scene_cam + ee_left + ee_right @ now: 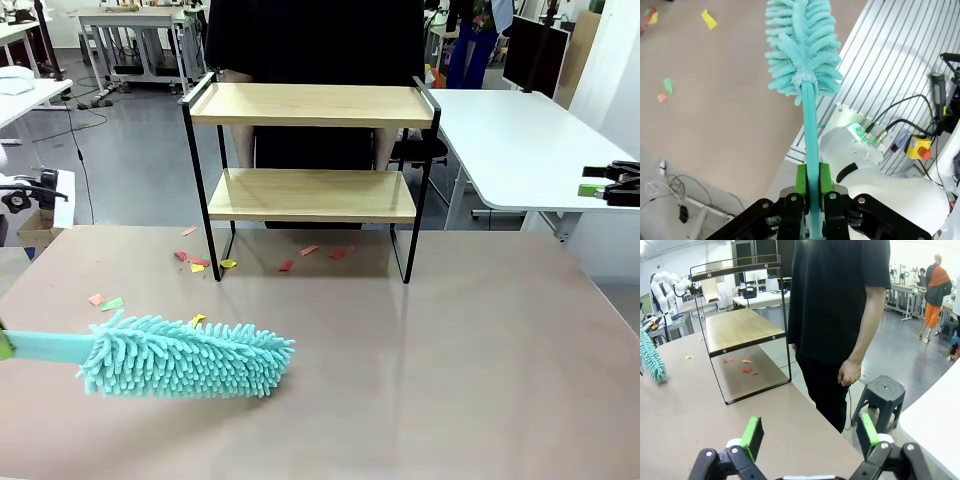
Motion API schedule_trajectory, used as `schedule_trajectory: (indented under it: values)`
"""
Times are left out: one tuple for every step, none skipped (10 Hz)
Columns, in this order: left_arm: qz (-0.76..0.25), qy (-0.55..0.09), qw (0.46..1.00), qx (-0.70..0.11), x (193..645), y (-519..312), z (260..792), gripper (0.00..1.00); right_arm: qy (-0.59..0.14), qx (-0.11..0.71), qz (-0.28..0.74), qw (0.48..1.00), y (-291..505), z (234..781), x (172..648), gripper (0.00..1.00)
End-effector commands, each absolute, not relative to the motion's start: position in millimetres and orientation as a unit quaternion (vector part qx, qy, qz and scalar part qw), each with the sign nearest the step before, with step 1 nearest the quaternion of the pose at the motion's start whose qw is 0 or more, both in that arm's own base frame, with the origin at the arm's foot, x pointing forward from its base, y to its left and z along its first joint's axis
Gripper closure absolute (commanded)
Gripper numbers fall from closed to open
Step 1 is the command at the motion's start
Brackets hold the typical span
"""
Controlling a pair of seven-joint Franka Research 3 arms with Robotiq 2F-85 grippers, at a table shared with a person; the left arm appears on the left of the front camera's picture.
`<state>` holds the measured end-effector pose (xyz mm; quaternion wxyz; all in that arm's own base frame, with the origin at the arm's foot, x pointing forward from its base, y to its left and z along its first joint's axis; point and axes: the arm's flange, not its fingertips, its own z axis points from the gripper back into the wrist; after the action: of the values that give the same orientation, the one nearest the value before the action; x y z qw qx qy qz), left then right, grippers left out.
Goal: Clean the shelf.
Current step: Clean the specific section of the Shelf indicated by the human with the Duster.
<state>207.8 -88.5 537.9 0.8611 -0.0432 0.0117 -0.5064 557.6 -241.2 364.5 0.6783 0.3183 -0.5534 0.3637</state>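
Note:
The shelf [310,105] stands at the far middle of the brown table, with a thin black frame and two bare wooden boards. In the right wrist view the shelf [740,327] is at the upper left. A teal fluffy duster [185,357] lies low over the table's front left, its handle running off the left edge. My left gripper [812,187] is shut on the duster's handle, and the duster head [802,45] points away over the table. At the far right my right gripper [605,185] hovers beside the table. In its own view the right gripper [810,435] is open with nothing between its fingers.
Coloured paper scraps [200,262] lie on the table around the shelf's feet, and more scraps [105,300] lie near the duster. A person in black [840,305] stands behind the shelf, beside a grey stool [880,392]. A white desk [520,140] adjoins at the right.

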Motion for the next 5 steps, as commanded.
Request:
schedule_trajectory:
  values:
    - [-0.5,0.009,0.865,-0.049,207.3,-92.9,543.0,0.87,-0.555,0.318,0.365,0.677,-239.5,367.5,558.1,0.0]
    - [-0.5,0.009,0.865,-0.049,207.3,-92.9,543.0,0.87,-0.555,0.318,0.365,0.677,-239.5,367.5,558.1,0.0]
    - [-0.5,0.009,0.865,-0.049,207.3,-92.9,543.0,0.87,-0.555,0.318,0.365,0.677,-239.5,367.5,558.1,0.0]
    - [-0.5,0.009,0.865,-0.049,207.3,-92.9,543.0,0.87,-0.555,0.318,0.365,0.677,-239.5,367.5,558.1,0.0]
    - [-0.5,0.009,0.865,-0.049,207.3,-92.9,543.0,0.87,-0.555,0.318,0.365,0.677,-239.5,367.5,558.1,0.0]
